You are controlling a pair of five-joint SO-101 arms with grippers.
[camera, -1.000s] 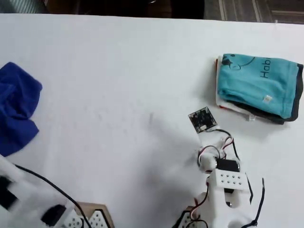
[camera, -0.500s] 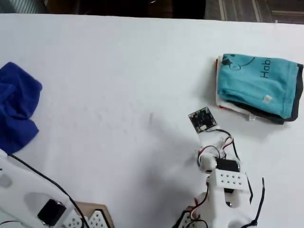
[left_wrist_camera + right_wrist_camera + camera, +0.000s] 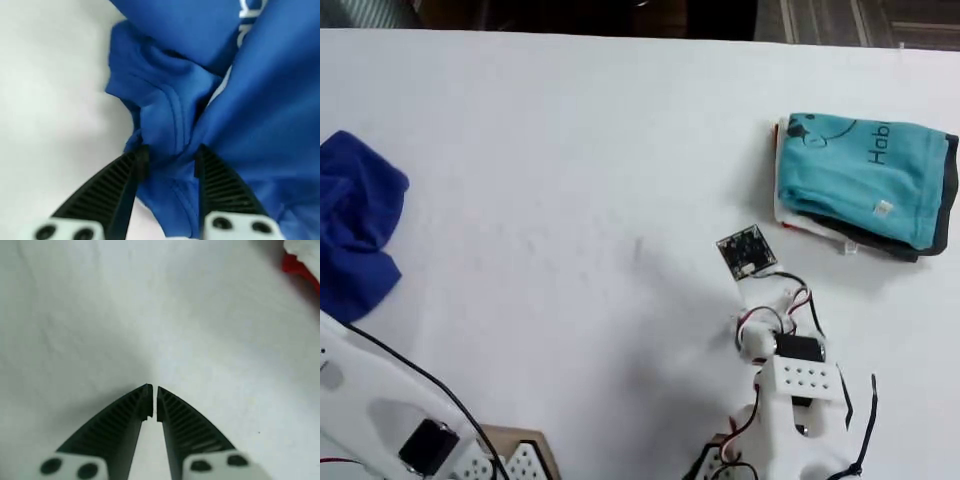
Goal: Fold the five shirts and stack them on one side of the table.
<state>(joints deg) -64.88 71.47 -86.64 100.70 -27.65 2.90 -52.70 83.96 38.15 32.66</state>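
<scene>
Between fingers (image 3: pixel 127 172) of the left hand (image 3: pixel 170 156), blue shirt (image 3: pixel 260 100).

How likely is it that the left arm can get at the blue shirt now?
Probably yes. The left claw is at the blue shirt, its open jaws on either side of a bunched fold, with nothing between them and the cloth.

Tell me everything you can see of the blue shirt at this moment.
The blue shirt is soft, knit-looking cloth, unfolded and crumpled in a heap at the table's edge, across from the folded stack. The left wrist view shows a stitched seam, white print and deep creases. The left gripper has its open fingers either side of a bunched ridge.
</scene>
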